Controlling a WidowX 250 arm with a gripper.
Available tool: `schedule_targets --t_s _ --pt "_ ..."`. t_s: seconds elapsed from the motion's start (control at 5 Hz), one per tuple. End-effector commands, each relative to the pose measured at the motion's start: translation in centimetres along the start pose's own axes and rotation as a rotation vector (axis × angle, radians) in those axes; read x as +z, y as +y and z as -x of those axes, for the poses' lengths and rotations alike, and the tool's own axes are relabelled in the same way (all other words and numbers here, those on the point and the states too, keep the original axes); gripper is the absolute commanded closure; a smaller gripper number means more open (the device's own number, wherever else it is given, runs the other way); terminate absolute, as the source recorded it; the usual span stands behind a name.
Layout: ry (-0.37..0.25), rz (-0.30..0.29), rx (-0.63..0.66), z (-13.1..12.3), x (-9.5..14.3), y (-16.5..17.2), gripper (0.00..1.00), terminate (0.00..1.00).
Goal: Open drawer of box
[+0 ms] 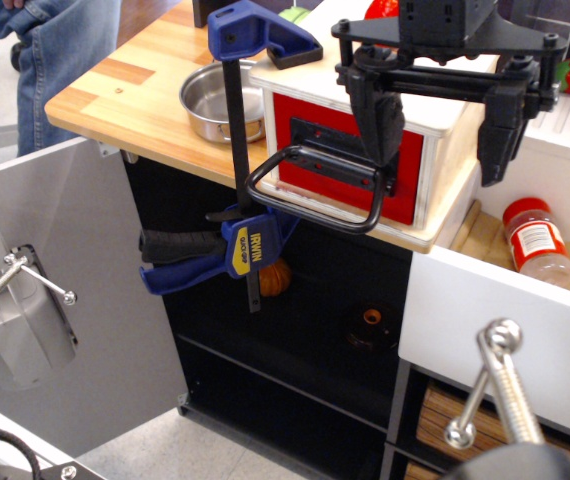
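Observation:
The cream box (pixel 315 80) stands on the wooden counter (pixel 115 95) with its red drawer (pixel 310 120) facing me. The drawer front looks flush with the box. Its black loop handle (pixel 310 195) hangs out and down from a black bracket. My black gripper (pixel 437 135) is open and empty, hovering over the box's front right corner. Its left finger (pixel 377 120) is in front of the red drawer face, just above the handle bracket. Its right finger (pixel 500 135) hangs past the box's right side.
A blue bar clamp (pixel 245 150) pins the box to the counter edge. A steel bowl (pixel 215 100) sits left of the box. An open white drawer (pixel 495 310) with a spice jar (pixel 537 240) is at right. A grey cabinet door (pixel 85 280) stands open at left, and a person in jeans (pixel 65 50) stands behind.

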State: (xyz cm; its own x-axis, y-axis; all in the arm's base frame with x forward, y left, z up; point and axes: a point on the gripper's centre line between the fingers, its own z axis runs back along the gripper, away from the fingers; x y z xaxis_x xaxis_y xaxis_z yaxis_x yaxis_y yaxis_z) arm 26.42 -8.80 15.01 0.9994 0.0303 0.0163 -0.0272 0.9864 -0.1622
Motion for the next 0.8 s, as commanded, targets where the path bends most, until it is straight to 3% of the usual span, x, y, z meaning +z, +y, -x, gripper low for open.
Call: schedule_targets --t_s 0.0,0.2,0.6 --pt "0.000 0.000 0.000 0.0 0.0 0.0 0.00 0.00" --pt "-0.028 0.038 -0.061 -1.6 1.6 2.9 0.00 0.00" --pt "-0.086 -0.020 -0.113 -3.8 -1.1 8.4 0.00 0.00"
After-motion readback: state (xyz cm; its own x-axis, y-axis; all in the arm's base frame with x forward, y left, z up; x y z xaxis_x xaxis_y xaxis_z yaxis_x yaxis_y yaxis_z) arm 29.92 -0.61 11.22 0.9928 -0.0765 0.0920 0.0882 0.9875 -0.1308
